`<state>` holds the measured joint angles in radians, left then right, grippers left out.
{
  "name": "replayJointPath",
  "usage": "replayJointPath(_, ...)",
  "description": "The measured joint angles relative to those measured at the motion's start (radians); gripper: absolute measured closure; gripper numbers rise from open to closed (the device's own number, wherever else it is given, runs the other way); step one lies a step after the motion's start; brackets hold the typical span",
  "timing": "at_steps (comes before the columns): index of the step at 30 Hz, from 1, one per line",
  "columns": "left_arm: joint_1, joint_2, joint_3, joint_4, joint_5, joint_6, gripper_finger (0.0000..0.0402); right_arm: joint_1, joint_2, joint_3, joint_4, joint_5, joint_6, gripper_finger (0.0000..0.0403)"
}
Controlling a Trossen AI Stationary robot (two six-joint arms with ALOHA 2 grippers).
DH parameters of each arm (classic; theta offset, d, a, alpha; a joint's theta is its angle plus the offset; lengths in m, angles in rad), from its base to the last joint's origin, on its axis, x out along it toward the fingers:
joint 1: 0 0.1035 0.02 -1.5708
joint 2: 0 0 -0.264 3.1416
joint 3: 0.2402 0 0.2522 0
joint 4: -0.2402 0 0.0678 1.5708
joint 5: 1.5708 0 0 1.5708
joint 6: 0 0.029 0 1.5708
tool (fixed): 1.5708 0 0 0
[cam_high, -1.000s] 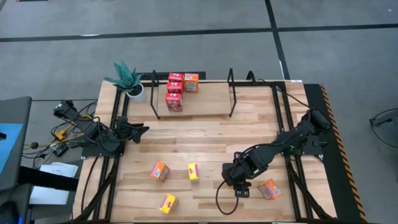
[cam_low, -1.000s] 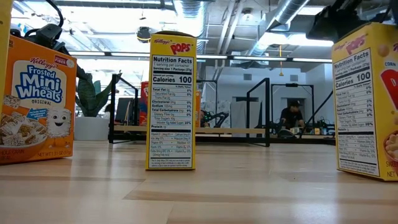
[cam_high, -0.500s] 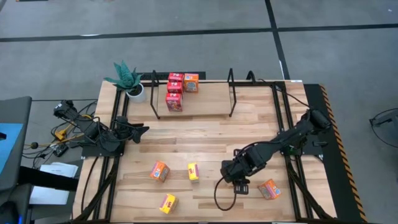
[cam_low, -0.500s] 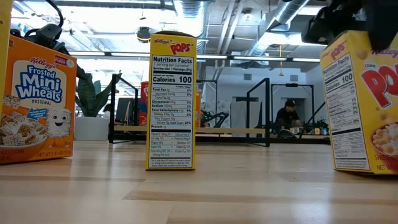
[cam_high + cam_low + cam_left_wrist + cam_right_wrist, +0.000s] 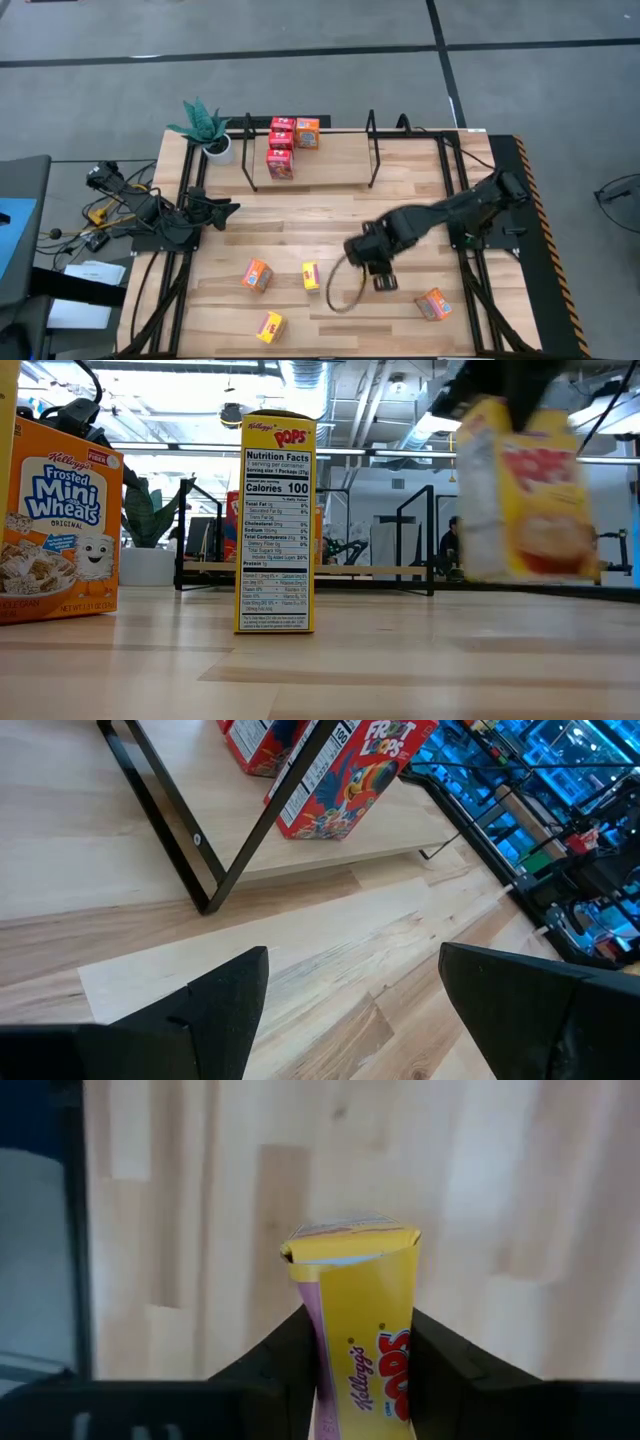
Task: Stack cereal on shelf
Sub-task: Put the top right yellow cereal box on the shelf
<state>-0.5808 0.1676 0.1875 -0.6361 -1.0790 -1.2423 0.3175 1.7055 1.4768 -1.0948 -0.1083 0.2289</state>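
The right gripper (image 5: pixel 383 272) holds a yellow Corn Pops box (image 5: pixel 362 1325) clamped between its two fingers and clear of the table (image 5: pixel 330 225), seen in the low view hanging above the wood; the grip sits high on the carton, whose top flap gapes a little, so a squeeze on thin card could let the box tilt or slip on the way to the shelf (image 5: pixel 310 165). The shelf stands at the table's far side, already carrying three red boxes (image 5: pixel 280 150) and one orange box (image 5: pixel 307 133) packed toward its left end, and a careless approach could knock those or catch the black uprights. Two more yellow boxes (image 5: pixel 310 276), one near the front edge, and two orange ones (image 5: pixel 258 275), the second by the right edge, lie loose on the near half of the table, close enough to the arm's path for its trailing cable to sweep one over. The left gripper (image 5: pixel 350 1000) waits with fingers spread by the shelf's left end, near the potted plant (image 5: pixel 207 128)
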Motion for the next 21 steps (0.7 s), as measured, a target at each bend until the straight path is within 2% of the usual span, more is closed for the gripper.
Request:
replayJointPath(4, 0.000, 0.000, 0.000, 0.001, 0.000, 0.000, 0.0116, -0.122, -0.001, 0.078, -0.083, 0.005, -0.173, 0.0255)
replayJointPath(8, 0.000, 0.000, 0.000, 0.001, 0.001, -0.002, 0.0116, -0.274, -0.001, 0.163, -0.111, 0.057, -0.302, 0.0250)
replayJointPath(14, 0.000, 0.000, 0.000, 0.001, 0.000, -0.007, 0.0116, -0.496, -0.001, 0.278, -0.033, 0.135, -0.467, 0.0253)
replayJointPath(21, 0.000, 0.000, 0.000, 0.001, 0.000, -0.041, 0.0116, -0.721, 0.016, 0.313, 0.106, 0.160, -0.656, 0.0261)
